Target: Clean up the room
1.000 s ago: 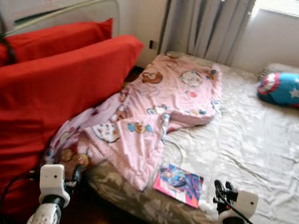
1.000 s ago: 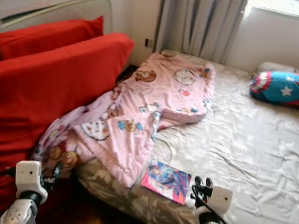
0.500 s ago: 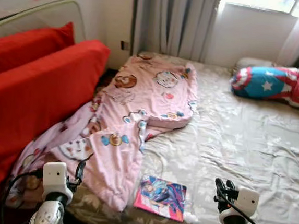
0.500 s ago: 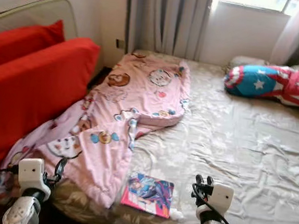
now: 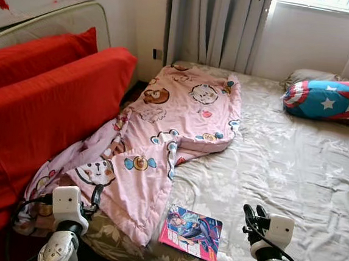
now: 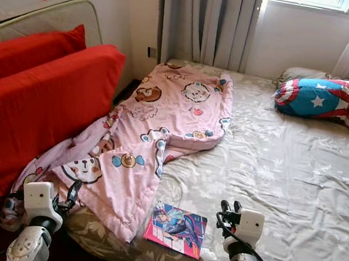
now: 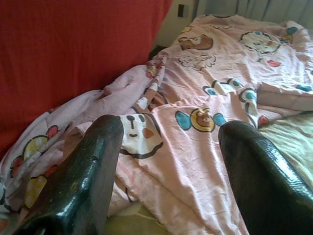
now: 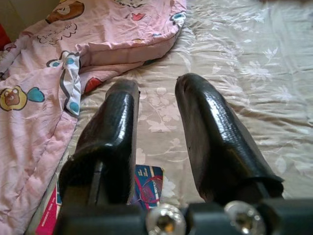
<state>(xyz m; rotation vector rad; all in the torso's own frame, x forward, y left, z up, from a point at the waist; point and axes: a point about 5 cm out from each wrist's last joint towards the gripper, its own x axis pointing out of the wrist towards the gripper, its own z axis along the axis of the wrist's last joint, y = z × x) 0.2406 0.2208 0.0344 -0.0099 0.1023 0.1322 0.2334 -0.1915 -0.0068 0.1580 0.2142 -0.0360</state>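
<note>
Bed (image 5: 305, 172) viewed from foot edge. Magazine (image 5: 192, 233) flat at near edge, beside pink blanket (image 5: 167, 142), between grippers; right gripper (image 5: 253, 214) judged nearer, fingers parted, empty. Left gripper (image 5: 92, 198) parted, over blanket.

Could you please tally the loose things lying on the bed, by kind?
Blanket: 1
Book: 1
Pillows: 2, a star-patterned one and a pale one behind it
Total: 4
</note>
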